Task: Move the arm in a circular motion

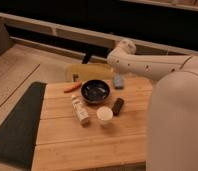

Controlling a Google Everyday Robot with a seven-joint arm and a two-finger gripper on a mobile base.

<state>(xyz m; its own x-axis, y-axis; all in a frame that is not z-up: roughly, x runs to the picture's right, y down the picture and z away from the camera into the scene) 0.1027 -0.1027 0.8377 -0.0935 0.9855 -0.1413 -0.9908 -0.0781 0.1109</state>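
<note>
The arm (157, 65) is a large glossy cream-white tube that reaches in from the right. Its rounded elbow joint (123, 52) hangs above the far edge of the wooden table (87, 147). The arm's thick lower body (177, 125) fills the right side of the view. The elbow is behind and to the right of a dark bowl (95, 91), clear of it. My gripper does not show; the arm ends at the rounded joint in this view.
Around the bowl lie an orange carrot (72, 87), a white bottle (81, 110), a white cup (105, 114), a small dark object (117, 106) and a blue-grey block (118, 81). A yellow item (84, 71) sits at the far edge. A dark mat (17, 125) lies to the left.
</note>
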